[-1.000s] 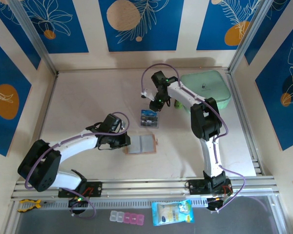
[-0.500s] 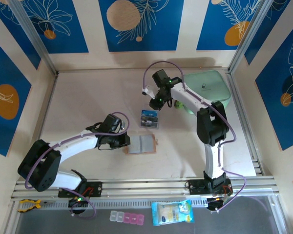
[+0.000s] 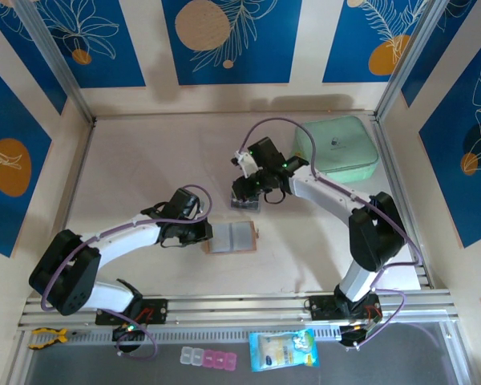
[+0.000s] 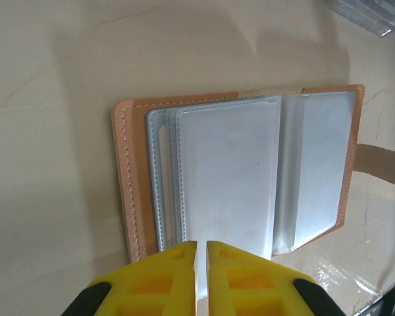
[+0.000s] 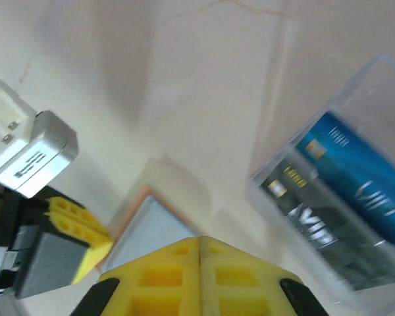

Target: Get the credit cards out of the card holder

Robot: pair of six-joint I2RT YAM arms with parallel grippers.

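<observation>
The pale table (image 3: 144, 160) carried the open card holder (image 3: 231, 237), the credit cards (image 5: 355, 191) just beyond, the mint-green case (image 3: 337, 148) far right.

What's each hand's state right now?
Left hand: slightly open, hovering over the card holder.
Right hand: closed, holding nothing.

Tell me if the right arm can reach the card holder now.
Probably yes: the right gripper hangs close beyond the card holder, bare table between; the left gripper only hovers at its left edge.
</observation>
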